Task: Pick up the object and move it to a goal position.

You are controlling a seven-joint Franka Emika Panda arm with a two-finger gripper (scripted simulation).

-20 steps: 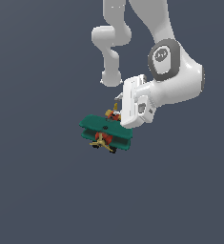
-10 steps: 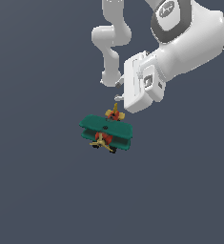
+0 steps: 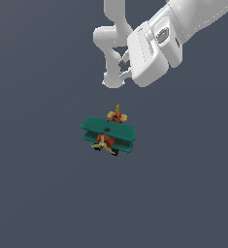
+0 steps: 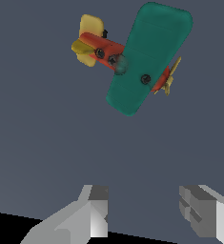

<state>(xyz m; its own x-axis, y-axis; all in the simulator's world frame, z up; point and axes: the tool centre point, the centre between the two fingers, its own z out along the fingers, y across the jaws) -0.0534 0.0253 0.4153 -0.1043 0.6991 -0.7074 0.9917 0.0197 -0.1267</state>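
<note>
Now the hand (image 4: pixel 143 214) hangs empty above the biplane (image 3: pixel 108 133), fingers apart, bare table (image 3: pixel 38 193) all round.

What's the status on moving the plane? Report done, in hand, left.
Done: nothing; the plane sits on the floor, ungrasped. In hand: the claw is open and empty, hanging above the plane and apart from it. Left: descend, close on the plane, lift and carry it to the goal, which no marker shows.

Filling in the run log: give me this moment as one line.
gripper: open, empty, raised above biplane | biplane: on floor, upright, untouched | phase: pre-grasp
</note>
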